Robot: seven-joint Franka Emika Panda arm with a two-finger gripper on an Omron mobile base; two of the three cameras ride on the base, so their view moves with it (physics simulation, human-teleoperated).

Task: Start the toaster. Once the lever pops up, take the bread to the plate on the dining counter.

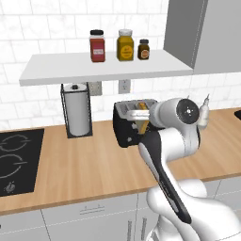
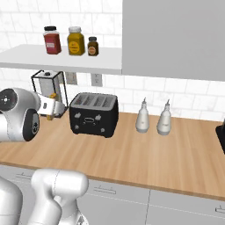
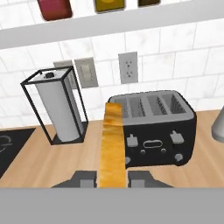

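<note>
The bread (image 3: 113, 146) is in the claw (image 3: 113, 178). The claw's two fingers are shut narrow on its bottom edge, one on each side. In the hand view the slice stands up on its thin edge, with its long side running up and away from the claw. We see its golden crust edge, not its flat face.

Just past the bread, a bit to the right of the claw, sits the black toaster (image 3: 151, 127) on the wood worktop (image 3: 39, 164). The bread's top edge covers part of the toaster's left corner in this view. The bread is out of the toaster, held up in the air before it.

To the left of the claw stands a paper towel roll (image 3: 57, 107) in a thin black wire frame. Farther left is the black stove top (image 3: 11, 146). Behind the toaster is a white tiled wall with sockets (image 3: 128, 67). Above is a white shelf (image 1: 103, 68) with three jars (image 1: 125, 45). In the right base view, two white bottles (image 2: 153, 117) stand right of the toaster.
</note>
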